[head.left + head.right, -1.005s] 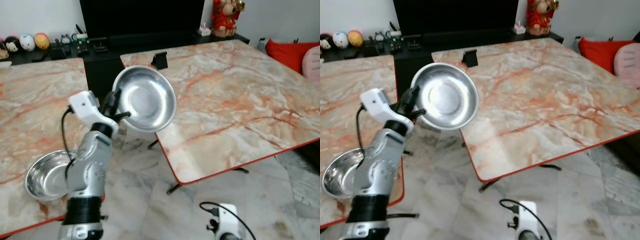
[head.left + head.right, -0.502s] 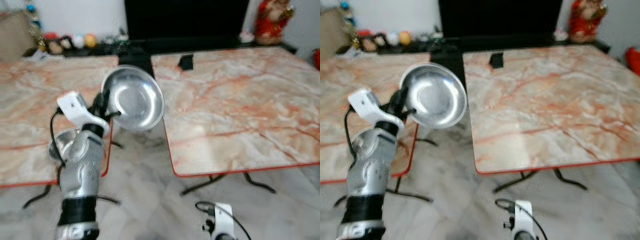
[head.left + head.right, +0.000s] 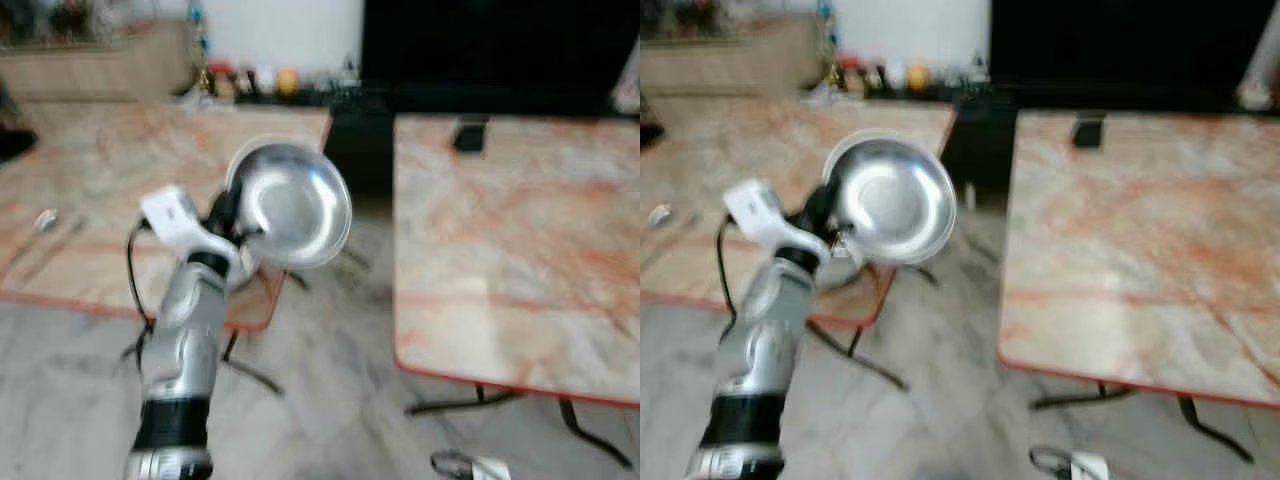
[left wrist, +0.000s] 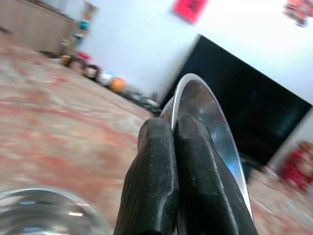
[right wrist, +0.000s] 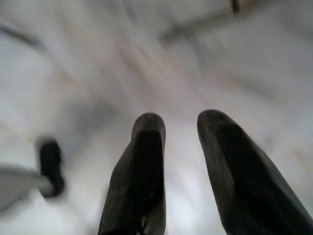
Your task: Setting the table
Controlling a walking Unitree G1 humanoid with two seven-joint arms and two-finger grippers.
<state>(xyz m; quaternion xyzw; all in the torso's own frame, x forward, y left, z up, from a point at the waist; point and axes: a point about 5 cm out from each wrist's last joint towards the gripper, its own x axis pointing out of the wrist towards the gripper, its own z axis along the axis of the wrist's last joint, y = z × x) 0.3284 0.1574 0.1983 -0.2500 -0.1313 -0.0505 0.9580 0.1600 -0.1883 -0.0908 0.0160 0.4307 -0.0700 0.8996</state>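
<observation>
- Above the gap between two tables, the left gripper holds a shiny round stainless-steel bowl up in the air, its two black fingers pressed together on the bowl's rim, one on each face.
- The bowl is tipped on edge, its hollow facing the head camera, in front of the near right corner of the left marble-patterned table with a red edge.
- The silver left arm rises from the bottom of the head view to the bowl; a white wrist unit sits just left of the bowl.
- A second marble-patterned table with a red edge stands to the right, with a small black object near its far side.
- A second rounded steel rim shows blurred in the left wrist view, below the fingers.
- The right gripper hangs over the pale marble floor, its fingers spread apart and holding nothing.
- The head views are blurred.
</observation>
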